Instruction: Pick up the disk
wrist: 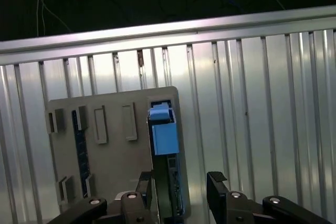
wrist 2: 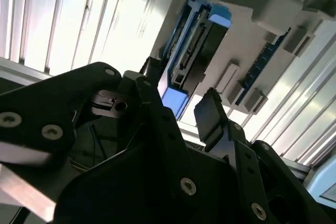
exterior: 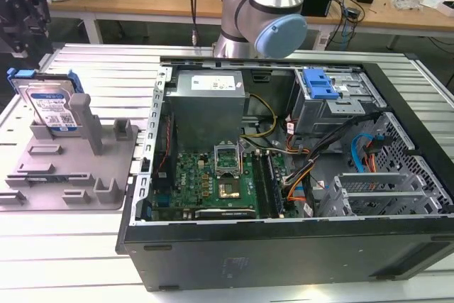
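The disk (exterior: 48, 101) stands on edge at the back of the grey fixture (exterior: 78, 175), at the exterior view's left, with its white-and-blue label facing forward and blue rails along its edges. My gripper (exterior: 21, 39) hangs above it, apart from it. In both wrist views I see the disk edge-on (wrist: 165, 135) (wrist 2: 197, 45) past my fingers. The gripper (wrist: 180, 182) (wrist 2: 181, 100) is open, one finger (wrist: 215, 179) to each side of the disk's line, with nothing held.
An open black computer case (exterior: 284, 246) stands at the fixture's right in the exterior view, with a blue drive-bay bracket (exterior: 319, 84) inside and the arm's base (exterior: 262, 12) behind it. The fixture's upright posts (exterior: 81, 115) rise beside the disk. All rests on a ribbed metal table (exterior: 71, 253).
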Motion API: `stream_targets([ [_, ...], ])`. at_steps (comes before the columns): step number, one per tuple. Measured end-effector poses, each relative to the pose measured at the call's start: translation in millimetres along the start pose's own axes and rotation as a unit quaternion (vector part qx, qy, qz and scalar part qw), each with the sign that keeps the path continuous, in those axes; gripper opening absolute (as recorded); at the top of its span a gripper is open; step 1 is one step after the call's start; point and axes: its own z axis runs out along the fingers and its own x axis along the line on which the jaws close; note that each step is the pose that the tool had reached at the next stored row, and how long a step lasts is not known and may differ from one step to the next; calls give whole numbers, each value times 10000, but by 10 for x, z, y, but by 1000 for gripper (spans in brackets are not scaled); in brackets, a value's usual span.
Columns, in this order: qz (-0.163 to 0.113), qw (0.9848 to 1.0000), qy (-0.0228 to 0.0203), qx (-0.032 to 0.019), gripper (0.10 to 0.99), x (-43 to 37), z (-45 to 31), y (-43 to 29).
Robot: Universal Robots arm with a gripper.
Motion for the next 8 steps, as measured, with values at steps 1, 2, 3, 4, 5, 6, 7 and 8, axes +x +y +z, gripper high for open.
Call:
stream_targets([
  [1,-18,10000,3,1,541,3,3,29],
  [2,-34,10000,6,1,541,6,5,52],
  [3,-62,10000,7,1,541,10,12,88],
  [4,-90,10000,6,2,541,13,22,124],
  [5,-112,9999,6,2,541,16,30,151],
  [6,-125,9999,5,2,541,19,34,172],
  [7,-150,9999,4,3,541,23,40,218],
  [8,-160,9999,4,2,541,25,41,237],
])
